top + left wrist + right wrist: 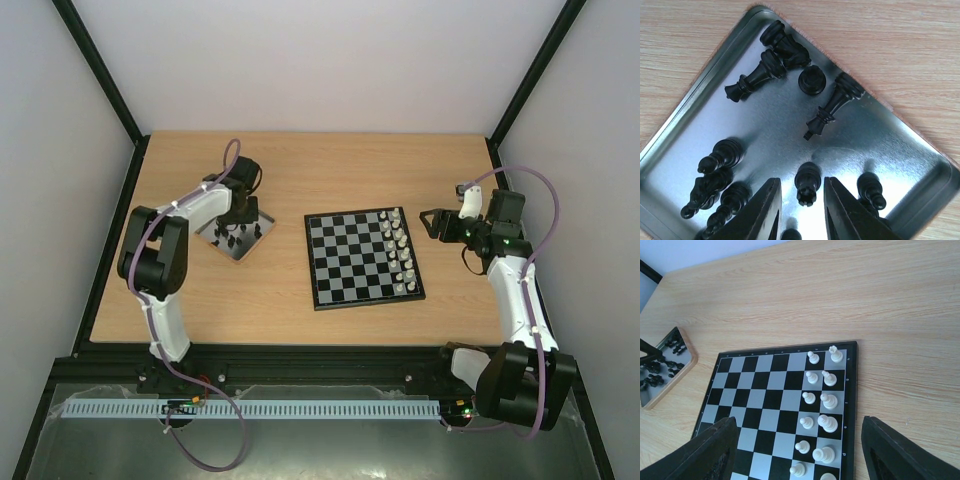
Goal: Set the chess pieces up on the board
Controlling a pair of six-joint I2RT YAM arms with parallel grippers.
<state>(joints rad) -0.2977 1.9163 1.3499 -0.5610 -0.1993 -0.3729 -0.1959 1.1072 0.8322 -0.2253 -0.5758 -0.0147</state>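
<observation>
Bases of both arms sit bolted at the near edge of the table. The left arm rises, bends at the elbow and reaches forward and inward. Its wrist points down over the metal tray, which lies left of the board and well apart from it. The right arm runs up the right side and turns its wrist inward, so the right gripper hangs just off the board's right edge, above the wood.

From above, the tray's contents are only dark specks. The left wrist camera makes them out as black chess pieces. Several are tipped on their sides toward the top of that view, and others stand nearer the camera. The left gripper sits low in the tray, its fingers narrowed either side of one upright black piece. The pads do not appear to press on it, as metal shows on both sides.

The right wrist camera shows what the top view blurs: white chess pieces standing in two files along the board's right edge, smaller ones in the inner file and taller ones in the outer. That gripper's fingers are spread wide with nothing between them. The tray shows at the far left of that view.
</observation>
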